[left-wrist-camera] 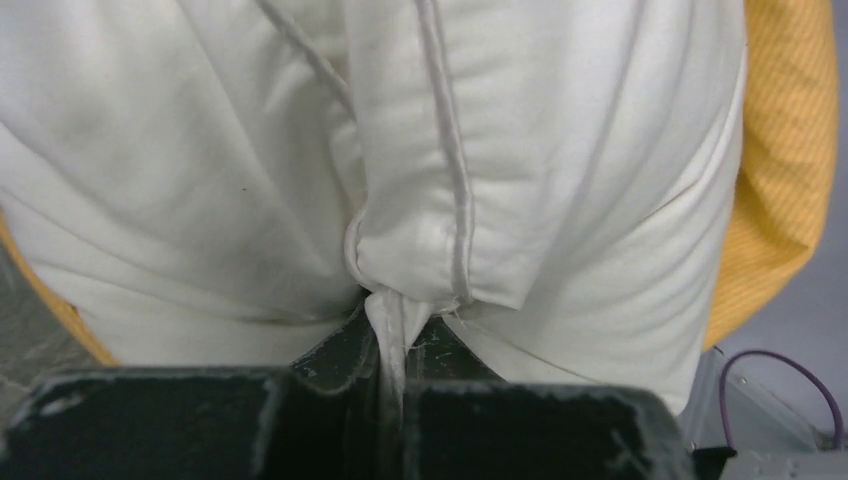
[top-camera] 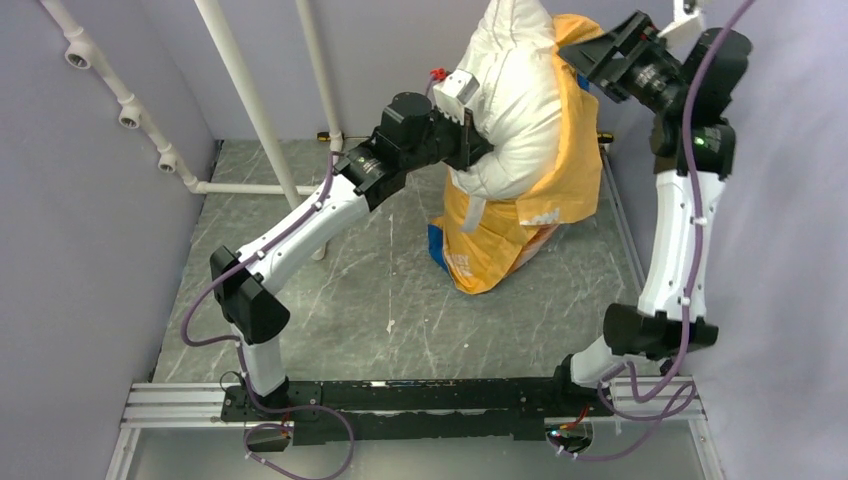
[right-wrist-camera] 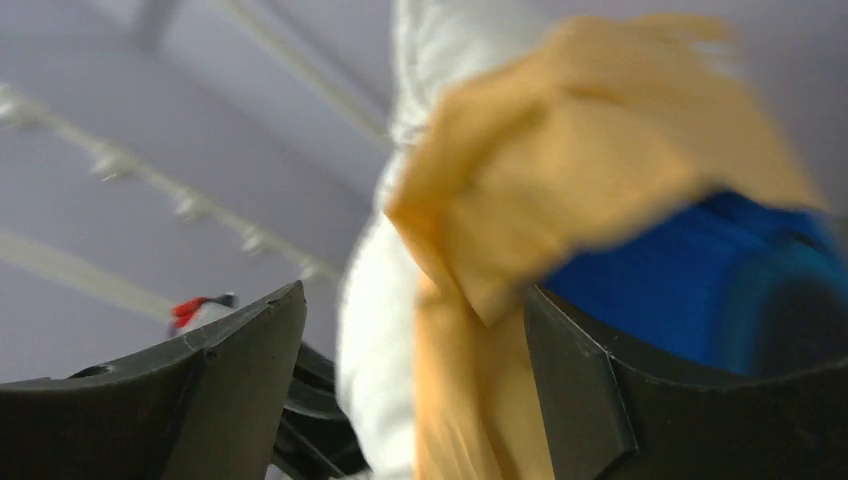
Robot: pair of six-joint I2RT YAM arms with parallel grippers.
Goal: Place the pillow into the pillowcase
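The white pillow [top-camera: 512,90] stands upright at the back of the table, its lower part inside the yellow-orange pillowcase [top-camera: 565,170], whose blue side [top-camera: 436,245] peeks out low on the left. My left gripper [top-camera: 470,140] is shut on a pinched fold of the pillow's white fabric [left-wrist-camera: 400,230] at its left side; the left wrist view shows the gripper [left-wrist-camera: 398,340] clamped on that fold. My right gripper [top-camera: 597,52] is open at the pillowcase's upper right edge. In the right wrist view its jaws [right-wrist-camera: 412,295] stand wide apart, with blurred orange pillowcase [right-wrist-camera: 560,170] and white pillow [right-wrist-camera: 375,330] between them.
White pipes [top-camera: 240,95] rise at the back left of the grey marbled table [top-camera: 400,300]. Purple walls close in on both sides. A black rail [top-camera: 420,400] with the arm bases runs along the near edge.
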